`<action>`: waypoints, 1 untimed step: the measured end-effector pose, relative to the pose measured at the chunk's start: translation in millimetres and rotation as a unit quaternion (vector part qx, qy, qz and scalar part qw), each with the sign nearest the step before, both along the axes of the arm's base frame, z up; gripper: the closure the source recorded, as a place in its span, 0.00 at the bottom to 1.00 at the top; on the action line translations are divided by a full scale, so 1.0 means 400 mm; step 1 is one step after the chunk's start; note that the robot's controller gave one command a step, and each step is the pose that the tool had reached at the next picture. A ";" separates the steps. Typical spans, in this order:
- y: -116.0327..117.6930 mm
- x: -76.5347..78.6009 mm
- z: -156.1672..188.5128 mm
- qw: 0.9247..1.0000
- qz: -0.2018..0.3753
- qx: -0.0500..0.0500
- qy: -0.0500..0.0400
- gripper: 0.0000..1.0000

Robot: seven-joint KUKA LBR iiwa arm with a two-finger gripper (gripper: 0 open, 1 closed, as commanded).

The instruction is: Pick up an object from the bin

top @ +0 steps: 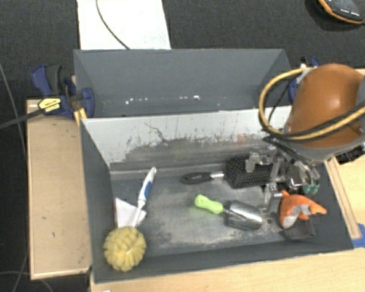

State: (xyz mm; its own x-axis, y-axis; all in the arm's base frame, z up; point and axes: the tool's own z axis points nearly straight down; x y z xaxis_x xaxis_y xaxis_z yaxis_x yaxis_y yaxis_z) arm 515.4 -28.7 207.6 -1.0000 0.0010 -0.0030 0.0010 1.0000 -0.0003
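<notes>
Though you cannot tell if the gripper is open, take the likely stiff, light green-handled tool lower centre by its handle.

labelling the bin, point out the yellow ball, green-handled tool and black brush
yellow ball (124, 249), camera view, its middle
green-handled tool (207, 204), camera view, green handle
black brush (241, 171), camera view, bristle head

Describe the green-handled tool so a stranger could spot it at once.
Look in the grey bin, mid-floor. The green-handled tool lies there, just in front of the black brush. Only it has a bright green grip with a metal head.
</notes>
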 end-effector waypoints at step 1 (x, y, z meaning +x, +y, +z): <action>-0.151 -0.073 -0.070 0.994 0.106 0.000 0.000 0.00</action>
